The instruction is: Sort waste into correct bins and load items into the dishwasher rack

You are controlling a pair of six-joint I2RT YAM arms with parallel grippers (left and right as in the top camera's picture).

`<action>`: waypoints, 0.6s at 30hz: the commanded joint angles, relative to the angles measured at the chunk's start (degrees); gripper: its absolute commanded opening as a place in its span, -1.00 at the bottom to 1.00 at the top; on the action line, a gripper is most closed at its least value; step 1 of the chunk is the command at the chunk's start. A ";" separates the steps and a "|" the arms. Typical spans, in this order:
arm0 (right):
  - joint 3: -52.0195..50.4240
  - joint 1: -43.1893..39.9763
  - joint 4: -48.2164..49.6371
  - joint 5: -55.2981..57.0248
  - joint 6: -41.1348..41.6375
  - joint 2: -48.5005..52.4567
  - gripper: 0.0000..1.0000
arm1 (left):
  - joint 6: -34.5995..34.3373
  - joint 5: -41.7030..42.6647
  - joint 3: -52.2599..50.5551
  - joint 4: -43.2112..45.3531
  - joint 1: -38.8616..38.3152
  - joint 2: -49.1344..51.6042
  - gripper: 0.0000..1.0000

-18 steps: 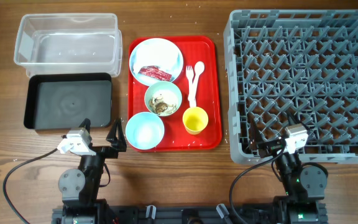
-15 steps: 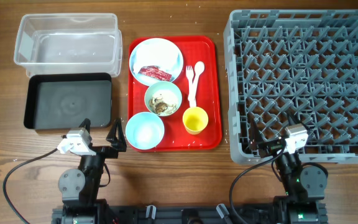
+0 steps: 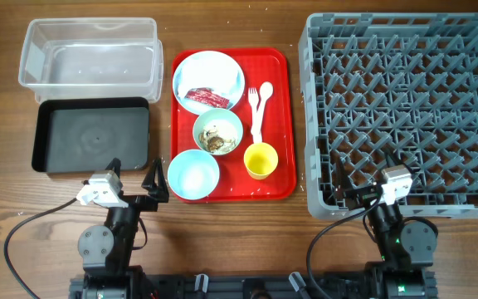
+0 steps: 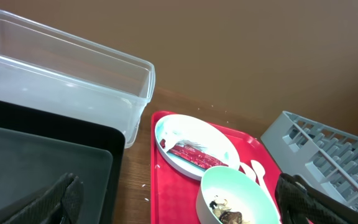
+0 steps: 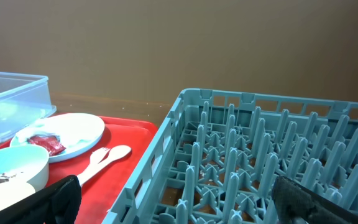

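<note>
On the red tray (image 3: pixel 280 91) a pale blue plate (image 3: pixel 214 71) holds the red-and-dark wrapper (image 3: pixel 207 97). The pale green bowl (image 3: pixel 217 132) holds brownish food scraps (image 4: pixel 225 208). A pale blue bowl (image 3: pixel 193 175), a yellow cup (image 3: pixel 260 160) and a white fork and spoon (image 3: pixel 258 104) lie beside them. A crumpled white napkin lies on the plate. The clear tub (image 3: pixel 90 54) and black tray (image 3: pixel 92 135) sit left, the grey rack (image 3: pixel 405 112) right. My left gripper (image 3: pixel 134 174) is open and empty near the black tray's front edge. My right gripper (image 3: pixel 362 170) is open and empty over the rack's front edge.
The wooden table (image 3: pixel 222 224) shows between the bins, the red tray and the rack. Both arm bases and their cables sit at the front edge. A brown wall stands behind the table in both wrist views.
</note>
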 commanded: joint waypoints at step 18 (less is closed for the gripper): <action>16.39 -0.26 2.91 -0.13 1.05 13.22 0.99 | 1.53 2.84 16.55 2.49 -0.26 15.54 1.00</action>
